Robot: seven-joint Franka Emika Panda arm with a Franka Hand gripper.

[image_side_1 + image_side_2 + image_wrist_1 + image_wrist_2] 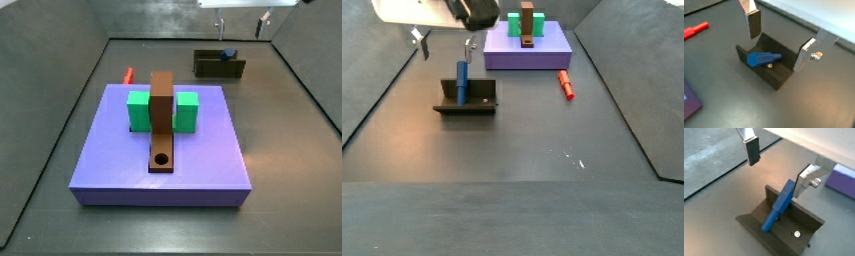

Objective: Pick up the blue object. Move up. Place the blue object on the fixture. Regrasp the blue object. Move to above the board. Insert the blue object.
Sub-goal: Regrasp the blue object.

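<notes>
**Blue peg parked in the fixture, gripper spread above it**

Blue against dark olive-black: the blue object (779, 208) leans in the fixture (784, 228), its lower end in the corner where the base meets the back wall and its upper end resting tilted against the opposite wall. In a side view it reads as a slim upright bar (461, 80) inside the holder (466, 100). That propped pose looks deliberate: the holder keeps the peg steady and exposed so it can be taken again at a better angle for insertion.

Just above, the gripper (784, 37) hangs with its two silver fingers (753, 22) spread wide, one to each side of the fixture and clear of the peg. Nothing sits between the pads. I judge the placing step done and the regrasp not yet made; the jaws straddle the peg, so a descent and a squeeze should catch it.

Farther along the dark floor lies a small red peg (567, 84), apart from the fixture and no part of this task. Beyond it stands the board (160, 150), a lavender slab carrying green blocks (162, 110) and a brown strip (162, 125) whose round hole (162, 158) is open and waiting.
</notes>
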